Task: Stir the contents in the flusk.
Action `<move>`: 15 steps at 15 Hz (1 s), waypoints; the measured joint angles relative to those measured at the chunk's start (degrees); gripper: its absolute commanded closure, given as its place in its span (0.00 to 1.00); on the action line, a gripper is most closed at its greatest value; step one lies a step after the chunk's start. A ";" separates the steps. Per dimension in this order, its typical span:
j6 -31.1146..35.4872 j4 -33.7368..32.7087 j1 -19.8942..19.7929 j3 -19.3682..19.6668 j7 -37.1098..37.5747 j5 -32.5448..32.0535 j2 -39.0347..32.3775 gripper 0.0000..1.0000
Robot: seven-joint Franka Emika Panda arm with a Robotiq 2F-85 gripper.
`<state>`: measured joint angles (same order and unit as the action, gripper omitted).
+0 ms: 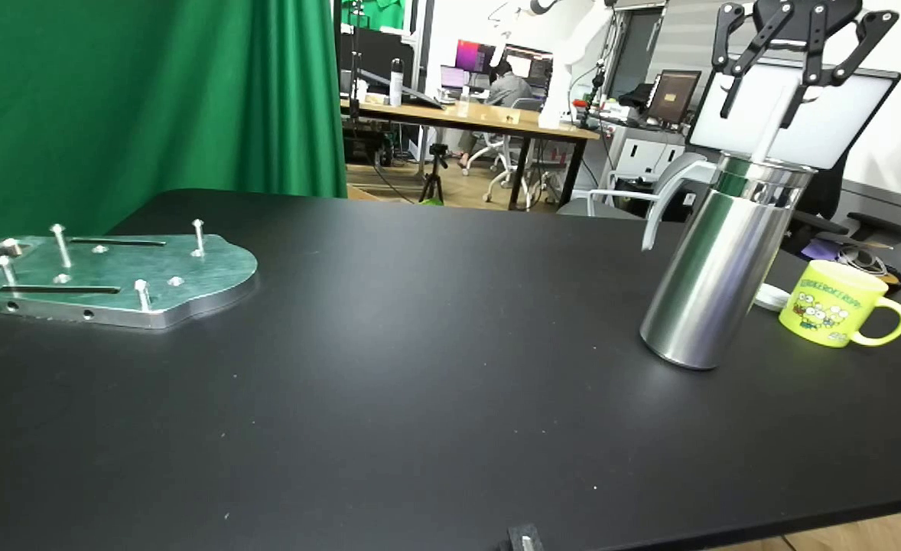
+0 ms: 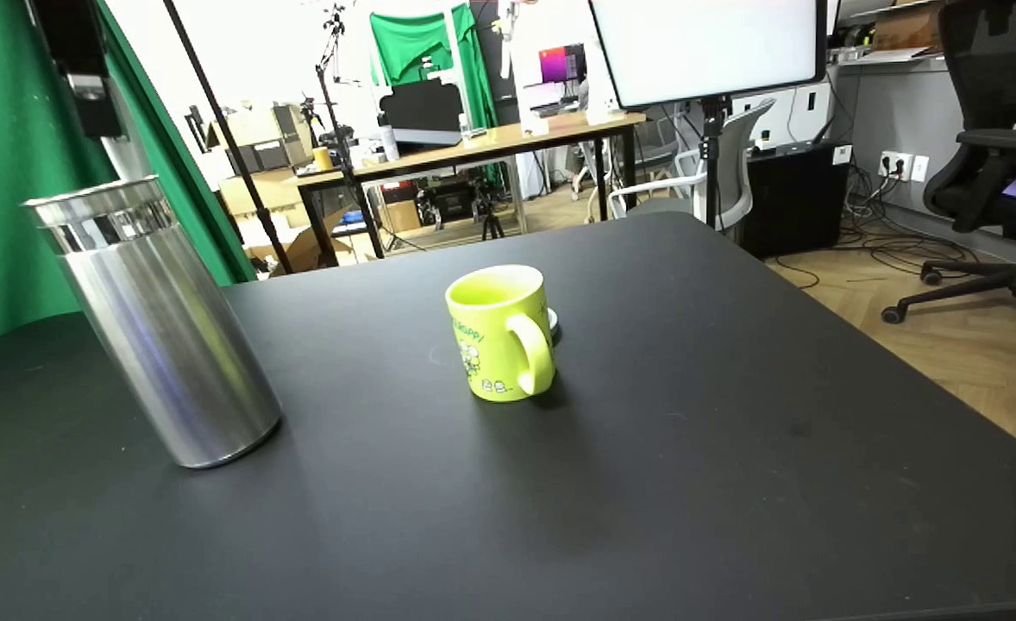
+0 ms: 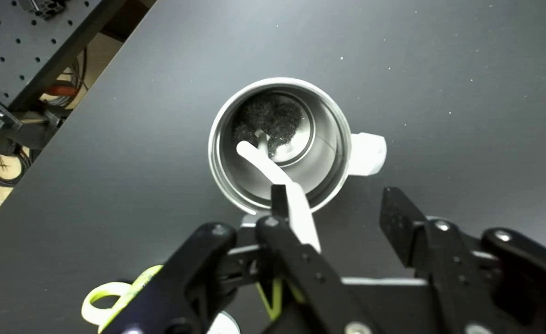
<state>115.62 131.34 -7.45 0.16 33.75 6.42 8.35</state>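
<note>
A tall SS flask (image 1: pixel 714 283) stands on a black table (image 1: pixel 382 344), shown from above in the wrist view w/ its pale handle (image 3: pixel 368 154) out to one side and a dark patch (image 3: pixel 266 111) on its floor, nature unclear. A white stick (image 3: pixel 277 174) slants down into the flask. Over it hangs the gripper (image 1: pixel 760 105), jaws well apart; stick runs betw. them, close to one side, though whether it touches can't be told. A yel.-green mug (image 2: pixel 495 345) stands near the flask in both exterior views, w/ a sm. white disc (image 1: pixel 772 297) on the table just beside it. Farther off, in an exterior view: metal plate (image 1: pixel 129 268) w/ upright bolts (image 1: pixel 62 245), green curtain (image 1: pixel 152 99) behind.
</note>
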 measured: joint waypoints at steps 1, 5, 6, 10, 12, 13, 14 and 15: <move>0.47 0.00 0.26 0.00 0.00 -0.26 0.03 0.81; 2.16 0.00 0.37 0.08 -0.25 -2.54 0.39 1.00; 2.47 0.00 0.37 0.10 -0.45 -3.10 0.54 0.97; 3.33 0.19 0.53 0.10 -5.37 -3.25 1.59 0.96; 3.42 0.23 0.75 0.11 -9.12 -3.18 2.26 0.96; 3.42 0.25 0.85 0.11 -10.95 -3.19 2.59 0.96; 3.42 0.26 0.95 0.13 -12.77 -3.18 2.88 0.96; 3.42 0.26 1.03 0.19 -14.75 -3.13 3.21 0.96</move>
<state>119.05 131.60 -6.42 0.35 19.00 3.29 11.56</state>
